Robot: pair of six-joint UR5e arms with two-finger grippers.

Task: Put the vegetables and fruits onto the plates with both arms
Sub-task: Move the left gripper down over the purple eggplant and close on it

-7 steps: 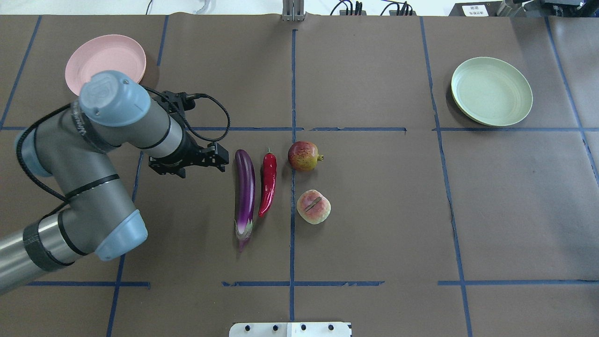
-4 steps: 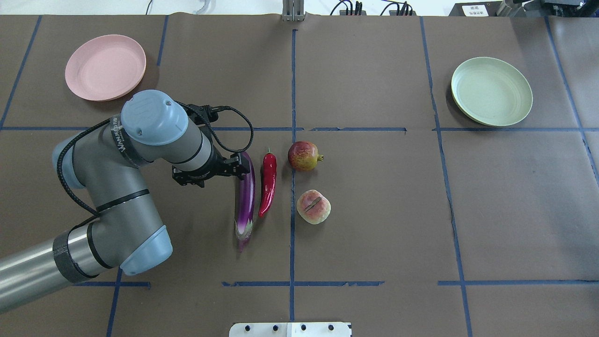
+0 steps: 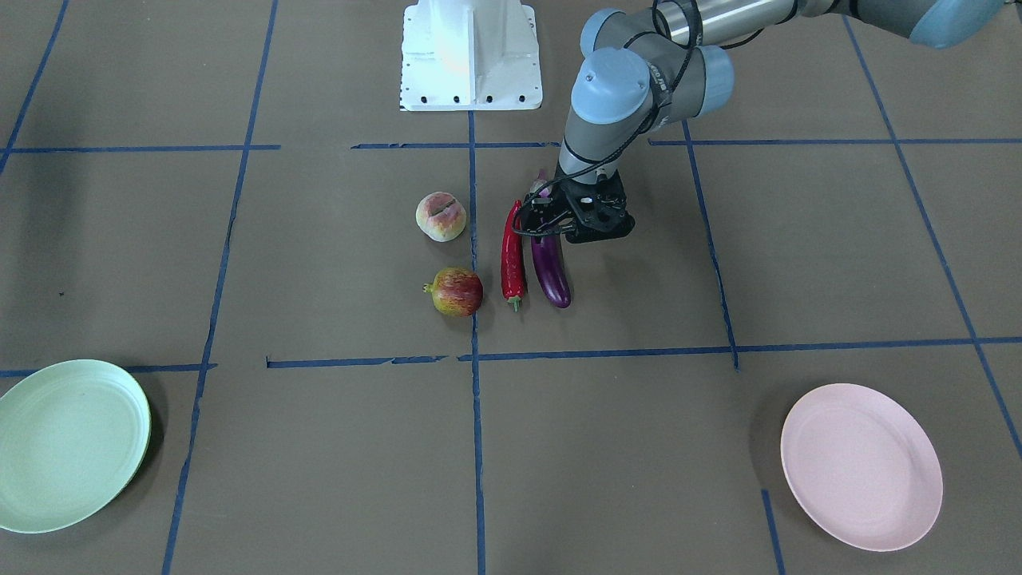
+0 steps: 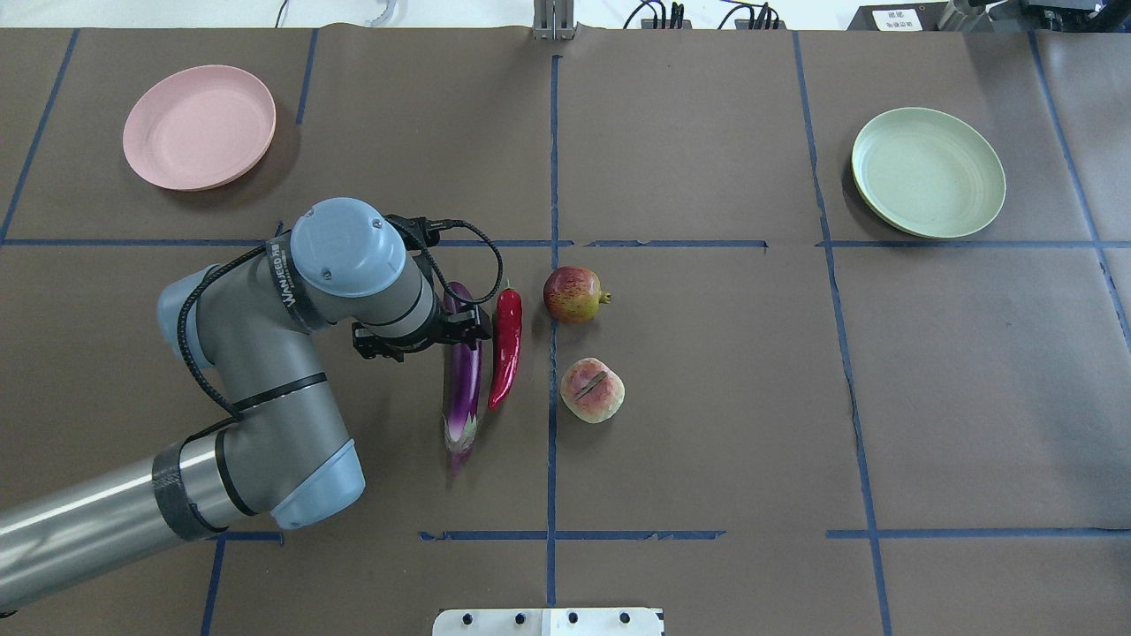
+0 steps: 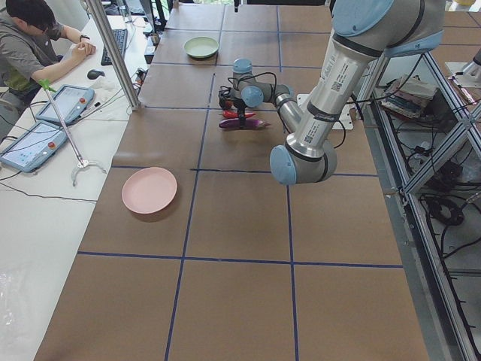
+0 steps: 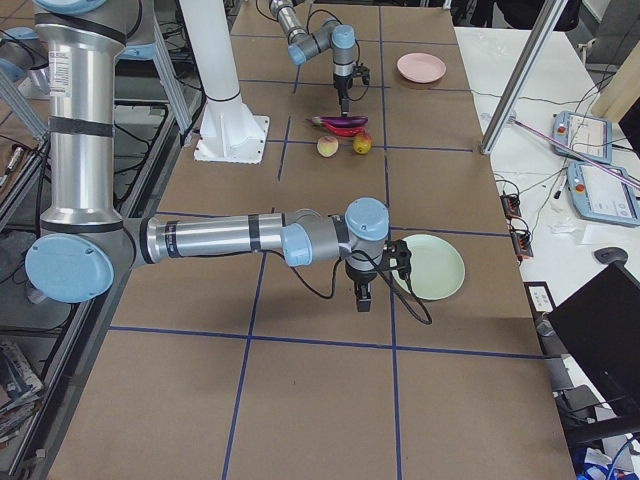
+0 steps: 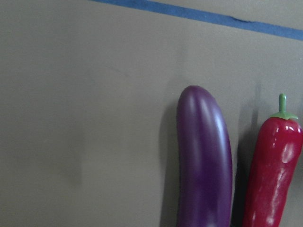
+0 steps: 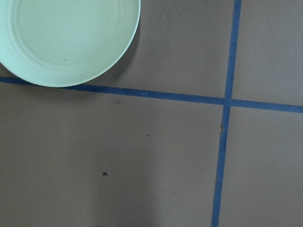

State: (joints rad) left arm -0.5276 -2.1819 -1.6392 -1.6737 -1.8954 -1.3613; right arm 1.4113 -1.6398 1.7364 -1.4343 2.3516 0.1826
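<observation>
The purple eggplant (image 4: pixel 461 389) and the red chili (image 4: pixel 506 344) lie side by side at the table's middle. The pomegranate-like fruit (image 4: pixel 573 294) and the peach (image 4: pixel 592 389) lie just right of them. My left gripper (image 4: pixel 466 334) hangs near the eggplant's rounded end and looks open. The left wrist view shows the eggplant's rounded end (image 7: pixel 203 156) and the chili (image 7: pixel 272 170). The pink plate (image 4: pixel 199 126) and the green plate (image 4: pixel 928 172) hold nothing. My right gripper (image 6: pixel 362 300) hovers beside the green plate (image 6: pixel 430 265); I cannot tell whether it is open.
The white base block (image 3: pixel 469 56) stands at the robot's edge of the table. Blue tape lines cross the brown table cover. An operator (image 5: pixel 30 37) sits at a side desk beyond the table's far edge.
My left arm has moved right and down, closer to the eggplant. The fruits, vegetables and plates have not moved.
</observation>
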